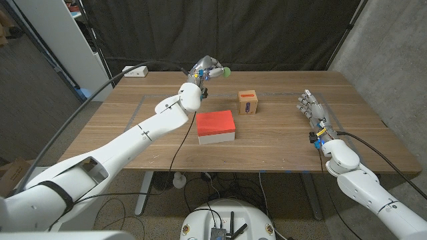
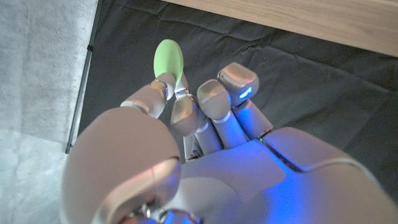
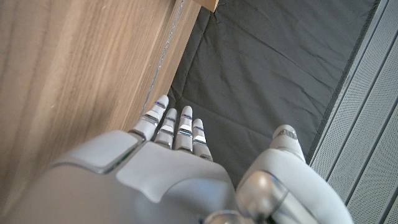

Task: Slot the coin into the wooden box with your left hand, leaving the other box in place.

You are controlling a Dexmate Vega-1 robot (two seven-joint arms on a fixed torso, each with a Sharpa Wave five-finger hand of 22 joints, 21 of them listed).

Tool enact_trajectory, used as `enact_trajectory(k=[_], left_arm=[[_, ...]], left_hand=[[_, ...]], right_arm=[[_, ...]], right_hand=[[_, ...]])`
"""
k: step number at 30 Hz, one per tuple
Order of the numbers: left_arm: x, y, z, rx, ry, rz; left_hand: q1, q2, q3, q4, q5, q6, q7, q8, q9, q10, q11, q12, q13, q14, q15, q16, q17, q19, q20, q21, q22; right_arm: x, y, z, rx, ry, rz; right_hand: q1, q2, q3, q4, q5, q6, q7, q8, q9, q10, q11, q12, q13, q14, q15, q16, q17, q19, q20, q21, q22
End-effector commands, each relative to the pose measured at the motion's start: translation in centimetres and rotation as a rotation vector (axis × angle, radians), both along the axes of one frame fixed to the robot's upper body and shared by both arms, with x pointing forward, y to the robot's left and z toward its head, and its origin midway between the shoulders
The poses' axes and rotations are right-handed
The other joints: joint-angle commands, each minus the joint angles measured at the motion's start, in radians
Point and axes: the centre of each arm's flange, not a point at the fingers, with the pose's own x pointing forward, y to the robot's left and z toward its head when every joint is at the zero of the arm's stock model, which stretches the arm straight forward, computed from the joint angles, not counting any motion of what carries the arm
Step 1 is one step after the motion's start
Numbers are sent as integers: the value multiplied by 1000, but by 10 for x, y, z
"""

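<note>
Clearly coin between fingertips

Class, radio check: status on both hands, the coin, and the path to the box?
Left hand pinches round green coin, raised. Right hand open, idle. Small wooden box untouched; red-topped box sits nearer, off the path.

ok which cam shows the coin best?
Left wrist view: the green coin is large and sharp, pinched in the left hand's fingertips. Head view shows it as a small green dot at that hand, raised behind the wooden box.
</note>
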Motion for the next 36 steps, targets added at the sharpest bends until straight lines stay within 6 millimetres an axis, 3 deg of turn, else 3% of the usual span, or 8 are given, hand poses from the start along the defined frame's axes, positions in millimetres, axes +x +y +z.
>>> enact_trajectory(k=[1, 15, 36], left_arm=[[1, -25, 9, 172, -67, 45], [2, -58, 24, 366, -82, 144], [24, -102, 37, 572, 56, 176]], left_hand=[[35, 27, -2, -2, 3, 98, 48, -3, 5, 0, 15, -2, -2, 3, -1, 6, 16, -10, -53, 6, 3], [42, 24, -4, -2, 3, 103, 45, -4, 14, -3, 12, 5, 22, -3, -1, -4, 25, -14, -54, 9, 4], [41, 18, -4, 1, 6, 117, 37, -19, 9, 1, 9, -3, 24, -3, -1, -8, 23, -10, -54, 4, 2]], right_arm=[[1, -2, -2, 9, 1, 0], [1, -2, -3, 13, 3, 5], [-3, -5, -11, 25, 7, 2]], right_hand=[[13, -1, 0, -2, -2, 2, 0, 0, 6, 8, 0, 2, 2, 6, 0, 4, -1, 9, 2, -3, 3], [13, -1, 0, -2, -2, 2, 0, -1, 6, 8, 0, 1, 2, 7, 2, 4, -1, 9, 1, -3, 3], [12, -1, -1, -1, -2, 2, 0, -1, 6, 9, 0, 1, 2, 7, 0, 4, -1, 11, 0, -2, 3]])
